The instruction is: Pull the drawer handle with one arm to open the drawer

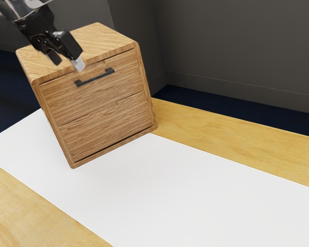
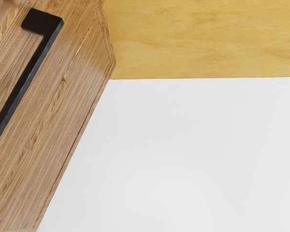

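A wooden cabinet (image 1: 92, 92) stands on the white mat, turned at an angle. Its upper drawer front (image 1: 100, 85) lies flush with the cabinet face and carries a black bar handle (image 1: 95, 77). My black gripper (image 1: 67, 60) hovers over the cabinet's top front edge, just above and to the exterior view's left of the handle, touching nothing. Its fingers stand apart, open, with one pale fingertip (image 1: 79, 64) close above the handle's end. In the wrist view the handle (image 2: 24, 72) runs slantwise across the drawer front (image 2: 53, 121), under the hand.
A white mat (image 1: 159, 190) covers the middle of the wooden table (image 1: 237, 139). A lower drawer front (image 1: 108, 126) sits beneath the upper one. Dark walls and a blue floor lie beyond the table's far edge.
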`<state>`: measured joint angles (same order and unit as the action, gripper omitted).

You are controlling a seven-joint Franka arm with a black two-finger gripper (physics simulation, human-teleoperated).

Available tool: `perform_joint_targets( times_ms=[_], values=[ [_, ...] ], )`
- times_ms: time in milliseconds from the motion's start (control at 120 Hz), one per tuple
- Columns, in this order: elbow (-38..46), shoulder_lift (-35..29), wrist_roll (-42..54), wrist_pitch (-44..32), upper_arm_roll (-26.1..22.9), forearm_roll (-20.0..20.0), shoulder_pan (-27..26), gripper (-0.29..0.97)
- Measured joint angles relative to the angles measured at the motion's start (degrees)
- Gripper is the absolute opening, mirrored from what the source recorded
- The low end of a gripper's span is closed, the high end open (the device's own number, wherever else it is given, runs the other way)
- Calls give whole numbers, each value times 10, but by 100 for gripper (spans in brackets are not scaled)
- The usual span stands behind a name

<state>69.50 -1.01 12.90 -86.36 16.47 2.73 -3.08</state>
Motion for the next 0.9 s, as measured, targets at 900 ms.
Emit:
perform_joint_targets(
  times_ms=[900],
  values=[
    [14, 70, 257, -151, -26, -152, -57, 68]
  ],
)
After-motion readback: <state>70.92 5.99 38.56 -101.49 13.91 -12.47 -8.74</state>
